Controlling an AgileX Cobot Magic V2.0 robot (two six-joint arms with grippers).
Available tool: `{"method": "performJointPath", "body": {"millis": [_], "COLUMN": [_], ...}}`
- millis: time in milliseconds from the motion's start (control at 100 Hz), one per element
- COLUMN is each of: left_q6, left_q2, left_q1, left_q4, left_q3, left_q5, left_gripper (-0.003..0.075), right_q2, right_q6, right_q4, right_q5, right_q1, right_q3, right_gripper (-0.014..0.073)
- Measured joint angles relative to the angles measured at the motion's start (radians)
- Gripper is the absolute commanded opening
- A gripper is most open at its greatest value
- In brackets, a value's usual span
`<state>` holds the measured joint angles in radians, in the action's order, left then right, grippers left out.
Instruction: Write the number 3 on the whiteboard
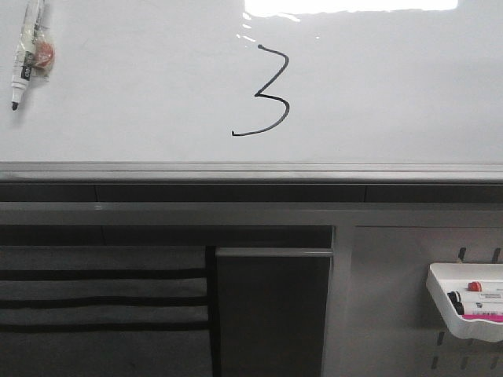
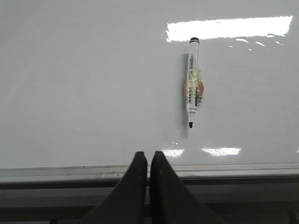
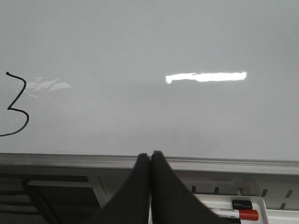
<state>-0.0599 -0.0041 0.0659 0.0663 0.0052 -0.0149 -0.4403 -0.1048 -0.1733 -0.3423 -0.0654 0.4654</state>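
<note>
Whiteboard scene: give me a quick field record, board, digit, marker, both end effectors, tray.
whiteboard: glossy white, grey rail along its lower edge
number 3: drawn in black, tail stroke running left
marker: stuck on board, tip down, uncapped
left end effector: shut, empty, off the board
right end effector: shut, empty
tray: on pegboard, holds markers

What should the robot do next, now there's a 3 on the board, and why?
Probably nothing more than holding both arms back. The number 3 already stands complete on the whiteboard, the marker is stuck to the board off to its left, and the left gripper and right gripper are both shut and empty.
</note>
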Motion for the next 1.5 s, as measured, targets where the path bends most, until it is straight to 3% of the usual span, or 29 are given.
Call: {"method": "performJointPath", "body": {"millis": [470, 720, 930, 1400, 1500], "left_q6": [0.0, 0.0, 0.0, 0.0, 0.0], "left_q2": [0.0, 0.0, 0.0, 0.0, 0.0], "left_q1": [0.0, 0.0, 0.0, 0.0, 0.0], "left_q4": [-0.001, -0.002, -0.002, -0.002, -0.002], "left_q3": [0.0, 0.0, 0.0, 0.0, 0.0], "left_q5": [0.0, 0.0, 0.0, 0.0, 0.0], "left_gripper": [-0.002, -0.002, -0.002, -0.002, -0.002], "right_q2": [0.073, 0.336, 0.446, 0.449, 0.449], "right_q6": [0.0, 0.0, 0.0, 0.002, 0.105], "right_q4": [0.0, 0.0, 0.0, 0.0, 0.093], "right_q5": [0.002, 0.132, 0.248, 0.267, 0.272], "right_q1": [0.01, 0.053, 0.053, 0.053, 0.053], "right_q3": [-0.031, -0.262, -0.472, -0.476, -0.476], "right_gripper": [-0.0069, -0.0069, -0.0069, -0.0069, -0.0069]}}
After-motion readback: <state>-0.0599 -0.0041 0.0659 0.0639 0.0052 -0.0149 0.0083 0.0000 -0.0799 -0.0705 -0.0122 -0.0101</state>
